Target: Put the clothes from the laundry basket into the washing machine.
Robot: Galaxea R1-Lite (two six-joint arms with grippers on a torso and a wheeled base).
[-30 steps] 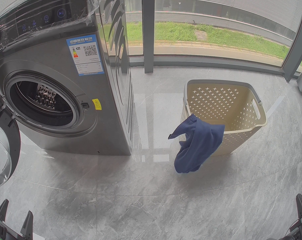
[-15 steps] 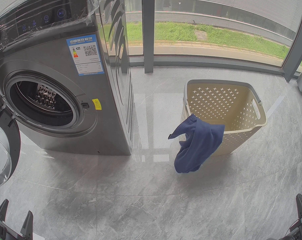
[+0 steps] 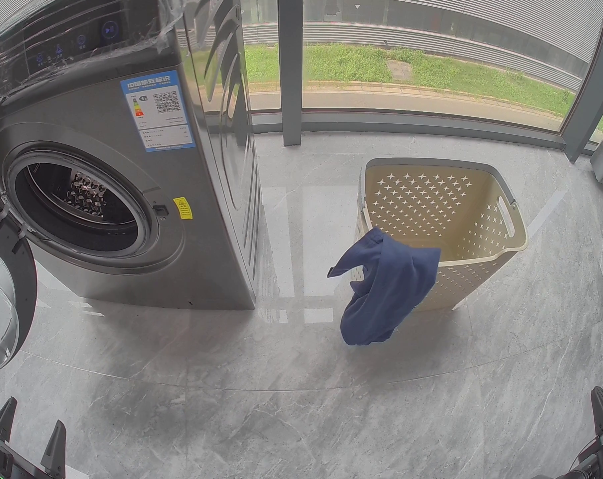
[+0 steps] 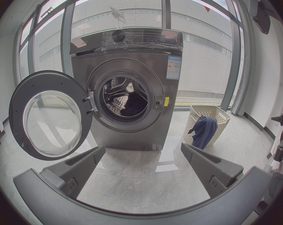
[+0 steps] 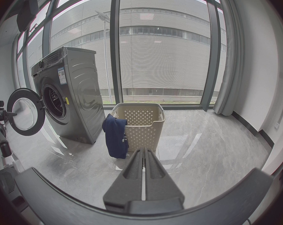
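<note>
A navy garment [image 3: 383, 285] hangs over the near-left rim of the cream laundry basket [image 3: 474, 227], most of it draped outside down to the floor. To the basket's left stands the grey washing machine [image 3: 115, 167], its round door [image 3: 2, 301] swung open and a dark item lying in the drum [image 4: 129, 102]. My left gripper [image 3: 29, 427] stays low at the near left, open with nothing in it. Low at the near right is my right gripper [image 5: 144, 152], shut and empty, well short of the basket [image 5: 141, 122] and the garment [image 5: 116, 136].
Glossy grey floor tiles [image 3: 281, 400] stretch between me and both objects. Floor-to-ceiling windows [image 3: 434, 48] run behind the basket, with a curtain [image 5: 229, 78] at the right. The open door juts out toward my left side.
The whole head picture has shifted slightly left, so the camera has moved. The garment and basket keep their places; both grippers have moved a little, at the same height.
</note>
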